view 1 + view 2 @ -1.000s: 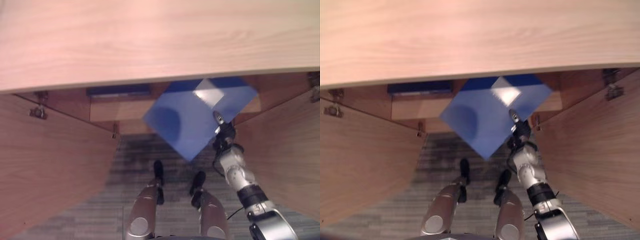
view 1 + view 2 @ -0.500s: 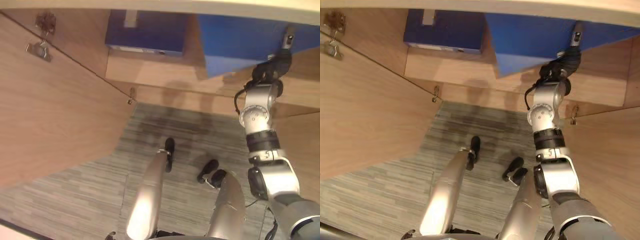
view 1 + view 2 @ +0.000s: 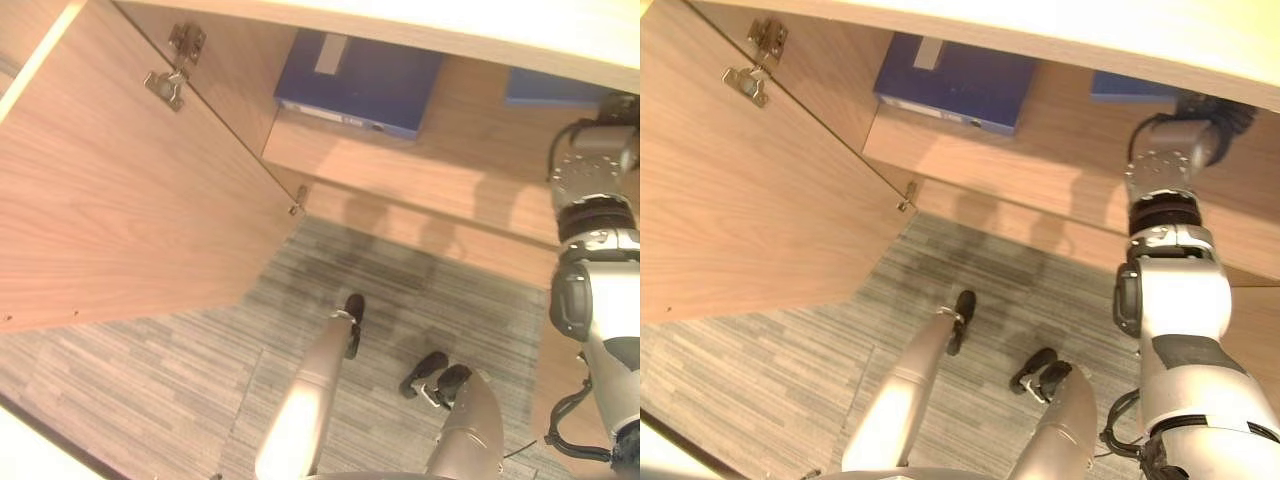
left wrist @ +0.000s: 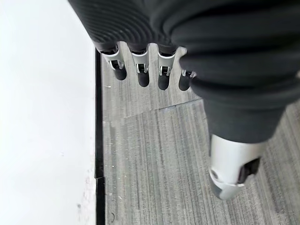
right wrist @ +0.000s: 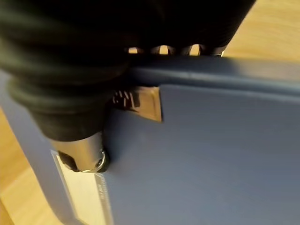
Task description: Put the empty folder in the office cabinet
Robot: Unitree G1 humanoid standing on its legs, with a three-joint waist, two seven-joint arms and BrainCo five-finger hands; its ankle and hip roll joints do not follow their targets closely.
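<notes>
Since half a second ago the right arm has reached further into the office cabinet (image 3: 440,190), and the blue folder (image 3: 550,86) it carries now lies deep on the shelf, mostly hidden under the cabinet's top board.

In the eye views, a second blue binder (image 3: 358,82) lies flat on the same shelf, well to the left of the folder. The left cabinet door (image 3: 130,200) stands open over the grey carpet (image 3: 150,390).

In the left wrist view, the left hand (image 4: 140,75) hangs over the carpet, fingers straight and apart, holding nothing.

In the right wrist view, the right hand (image 5: 84,154) pinches the folder, its thumb pressed on the blue cover and its fingers (image 5: 164,49) over the far edge.
</notes>
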